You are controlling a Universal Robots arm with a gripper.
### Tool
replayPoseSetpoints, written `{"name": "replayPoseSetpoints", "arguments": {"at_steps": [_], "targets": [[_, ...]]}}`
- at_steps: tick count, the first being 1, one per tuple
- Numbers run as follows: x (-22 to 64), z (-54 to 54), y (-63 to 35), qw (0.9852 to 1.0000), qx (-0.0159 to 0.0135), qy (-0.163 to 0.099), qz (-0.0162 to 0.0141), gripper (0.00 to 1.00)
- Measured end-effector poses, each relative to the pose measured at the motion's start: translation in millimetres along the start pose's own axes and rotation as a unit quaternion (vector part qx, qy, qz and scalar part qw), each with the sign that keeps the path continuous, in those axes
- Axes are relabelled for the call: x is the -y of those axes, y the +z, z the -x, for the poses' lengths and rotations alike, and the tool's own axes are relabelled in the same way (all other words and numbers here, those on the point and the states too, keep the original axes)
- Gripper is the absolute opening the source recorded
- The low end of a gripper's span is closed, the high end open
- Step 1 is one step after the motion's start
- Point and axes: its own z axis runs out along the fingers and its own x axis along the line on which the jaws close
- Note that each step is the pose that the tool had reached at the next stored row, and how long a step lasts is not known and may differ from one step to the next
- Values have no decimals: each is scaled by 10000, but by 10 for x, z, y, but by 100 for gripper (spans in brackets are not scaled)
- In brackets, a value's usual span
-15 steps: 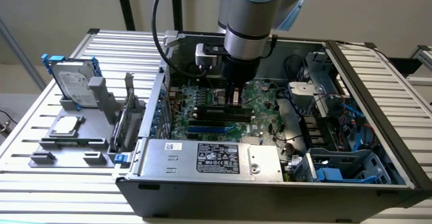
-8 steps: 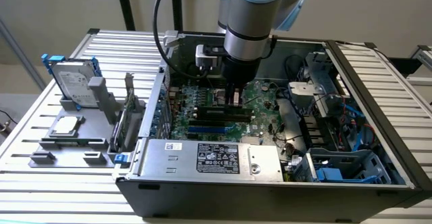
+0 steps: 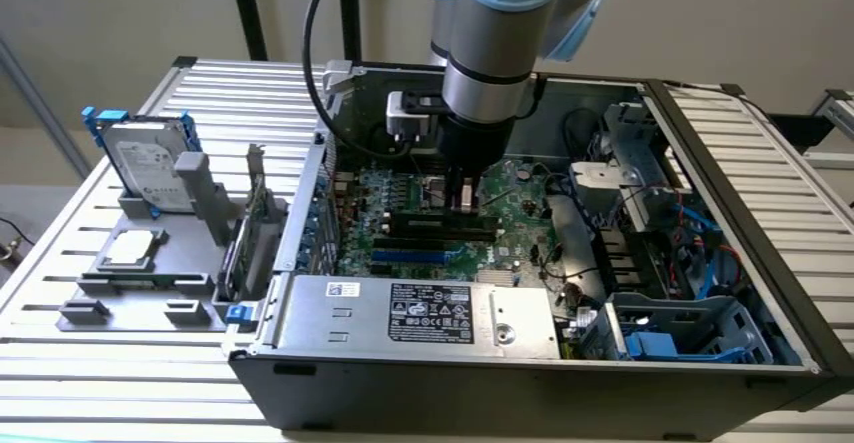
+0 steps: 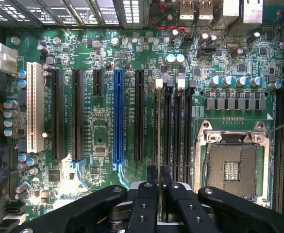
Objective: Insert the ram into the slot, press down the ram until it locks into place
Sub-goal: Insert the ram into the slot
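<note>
One ram (image 4: pixel 159 136), seen edge-on, clamped between the closed jaws of my gripper (image 4: pixel 159 175). Location: in line with the slot (image 4: pixel 158 84), the end one of the parallel black sockets on the motherboard (image 4: pixel 103 141). Whether it is seated, I cannot tell.

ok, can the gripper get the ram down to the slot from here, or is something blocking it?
Likely yes. The gripper grips the ram edge-on, lined up along the slot. Nothing shows between them, and the neighbouring slots stand empty, so the way down looks free.
</note>
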Motion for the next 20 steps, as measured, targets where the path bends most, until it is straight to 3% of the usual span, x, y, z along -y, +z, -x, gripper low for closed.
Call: {"name": "replayPoseSetpoints", "arguments": {"at_steps": [20], "targets": [[-10,5,32,10000,0,4,0,13]]}}
